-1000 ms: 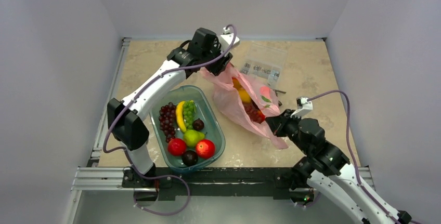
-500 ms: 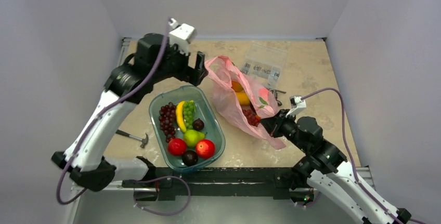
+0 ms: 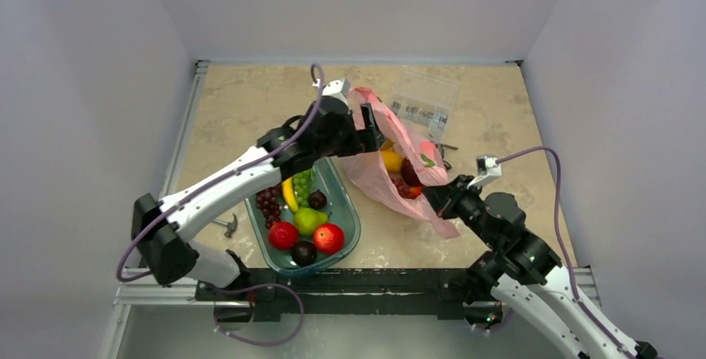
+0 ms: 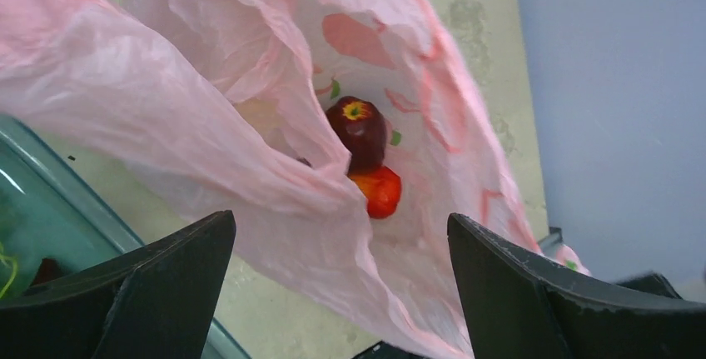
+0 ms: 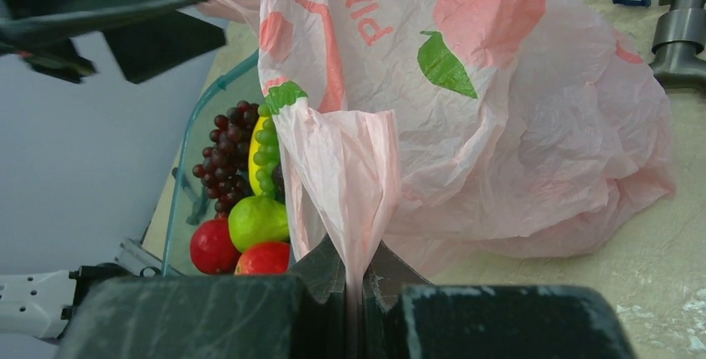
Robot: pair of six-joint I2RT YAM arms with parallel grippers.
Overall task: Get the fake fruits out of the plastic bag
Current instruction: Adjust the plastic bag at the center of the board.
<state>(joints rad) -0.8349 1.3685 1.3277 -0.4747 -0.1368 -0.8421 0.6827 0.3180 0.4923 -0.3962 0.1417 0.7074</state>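
Observation:
The pink plastic bag lies on the table right of the tray, its mouth lifted toward the back. Through the mouth show fake fruits: a yellow one and a red one. My left gripper hovers open at the mouth. In its wrist view the fingers flank the bag's opening, where a dark red fruit rests on an orange-red one. My right gripper is shut on a gathered fold of the bag, pinched between the jaws.
A teal tray holds purple and green grapes, a banana, a green pear, red apples and plums. A clear packet of metal parts lies at the back right. A small hammer lies left of the tray.
My left gripper let go near the bag's top, swung up and left, then came back to the bag's mouth with its jaws wide. The right gripper kept its hold on the bag.

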